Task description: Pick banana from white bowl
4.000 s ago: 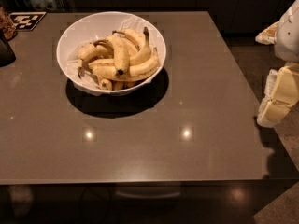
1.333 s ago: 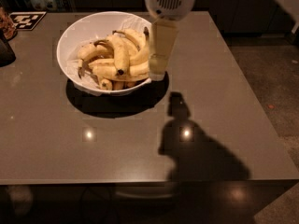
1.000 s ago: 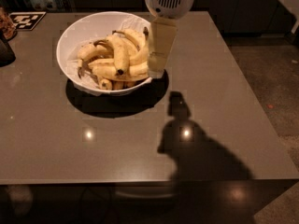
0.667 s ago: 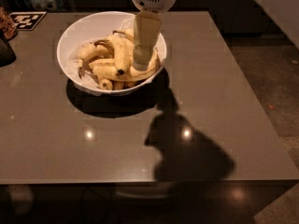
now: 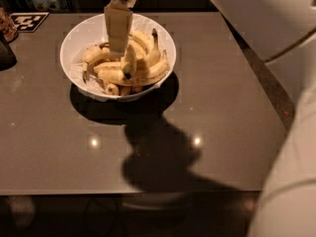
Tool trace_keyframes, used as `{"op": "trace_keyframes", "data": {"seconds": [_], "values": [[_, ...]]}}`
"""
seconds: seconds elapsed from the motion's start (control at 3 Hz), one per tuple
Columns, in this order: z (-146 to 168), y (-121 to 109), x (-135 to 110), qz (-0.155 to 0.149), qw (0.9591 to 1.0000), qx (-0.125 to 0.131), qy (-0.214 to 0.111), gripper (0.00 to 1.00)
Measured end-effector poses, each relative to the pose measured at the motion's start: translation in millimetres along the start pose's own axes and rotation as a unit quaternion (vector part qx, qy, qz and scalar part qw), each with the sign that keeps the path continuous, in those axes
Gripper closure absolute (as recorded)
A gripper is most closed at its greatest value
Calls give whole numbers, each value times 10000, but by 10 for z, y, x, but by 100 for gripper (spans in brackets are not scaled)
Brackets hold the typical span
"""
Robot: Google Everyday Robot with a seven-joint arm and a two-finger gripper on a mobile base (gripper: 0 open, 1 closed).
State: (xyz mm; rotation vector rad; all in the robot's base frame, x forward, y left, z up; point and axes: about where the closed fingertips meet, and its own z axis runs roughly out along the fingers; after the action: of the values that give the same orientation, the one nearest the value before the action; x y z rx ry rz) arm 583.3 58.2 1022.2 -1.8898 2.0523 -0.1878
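The white bowl (image 5: 74, 43) stands on the far left part of the brown table and holds a heap of several yellow bananas. One plump curved banana (image 5: 152, 53) with a black tip lies at the right of the heap, with others packed against it. My gripper (image 5: 117, 49) hangs straight down from the top edge, over the middle of the heap, its lower end just above or touching the bananas. It hides the bananas behind it.
A black-and-white marker tag (image 5: 29, 20) lies at the table's far left corner, and a dark object (image 5: 6, 53) stands at the left edge. My white arm (image 5: 291, 181) fills the right side. The table's front edge (image 5: 128, 192) is near.
My gripper has come in from the right and moved left, from over the bowl's right rim to over the middle of the banana heap. The arm's shadow has shifted left too.
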Motion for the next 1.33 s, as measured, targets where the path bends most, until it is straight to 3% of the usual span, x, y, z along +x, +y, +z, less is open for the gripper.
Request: {"op": "trace_keyframes", "data": {"seconds": [0.33,0.67,1.0,1.33], "values": [[140,-105,-182,70,9995,-212,-202,33],[285,-194,-259,342,9977,-460,-374,29],[425,-230,-188,784,9927,-774,-497,24],[516,-197,-23,1353,9833,-1092,-533,24]]}}
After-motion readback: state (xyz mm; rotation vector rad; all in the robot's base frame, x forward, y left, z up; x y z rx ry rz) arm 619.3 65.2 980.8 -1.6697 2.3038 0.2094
